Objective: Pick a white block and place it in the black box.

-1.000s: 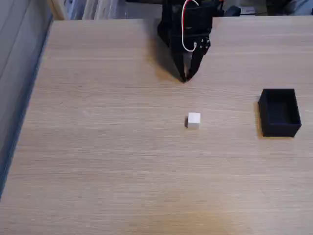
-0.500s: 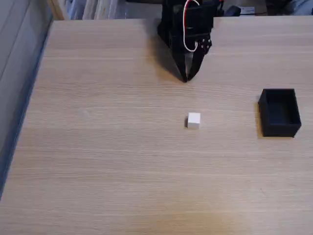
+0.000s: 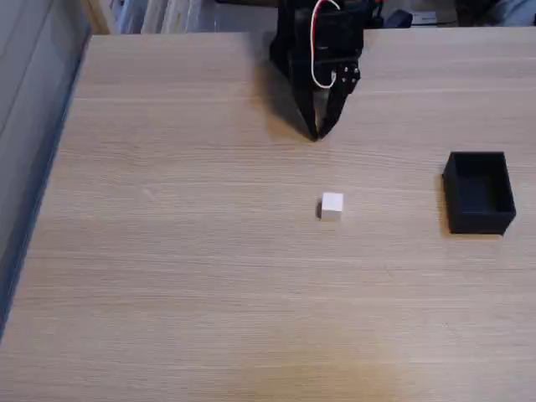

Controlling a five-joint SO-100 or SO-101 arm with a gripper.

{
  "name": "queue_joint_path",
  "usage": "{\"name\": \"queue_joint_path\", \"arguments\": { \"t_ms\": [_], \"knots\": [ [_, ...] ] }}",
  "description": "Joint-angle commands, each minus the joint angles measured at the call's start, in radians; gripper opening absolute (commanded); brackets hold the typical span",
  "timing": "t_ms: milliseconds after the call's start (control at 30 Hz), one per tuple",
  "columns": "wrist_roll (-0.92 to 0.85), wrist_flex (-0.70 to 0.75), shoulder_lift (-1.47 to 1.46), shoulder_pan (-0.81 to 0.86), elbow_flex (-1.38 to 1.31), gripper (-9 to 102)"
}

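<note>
One black arm reaches in from the far edge of the table in the fixed view, with a red and white wire looping over its front. Its gripper points down toward the tabletop, and the two dark fingers converge until the tips meet in a single point, so the jaws are closed with nothing between them. A soft shadow lies on the wood to the left of the fingers.

The block, a small white cube, sits on the light wood grain near the middle of the table, on the near side of the gripper and almost in line with it, clearly apart from the fingertips. It stands flat with a thin shadow on its left face.

The box rests toward the right edge of the picture, well apart from the block and at about the same depth on the table. It is matte black, open on top, with thin walls, and its inside looks dark.

Along the left side, the table's edge runs beside a grey surface.
</note>
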Motion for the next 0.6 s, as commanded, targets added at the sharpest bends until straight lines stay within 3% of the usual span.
{"name": "queue_joint_path", "arguments": {
  "t_ms": [0, 567],
  "knots": [
    [0.0, 0.003, 0.006, 0.035, 0.015, 0],
    [0.005, 0.002, 0.006, 0.11, 0.015, 0]
  ]
}}
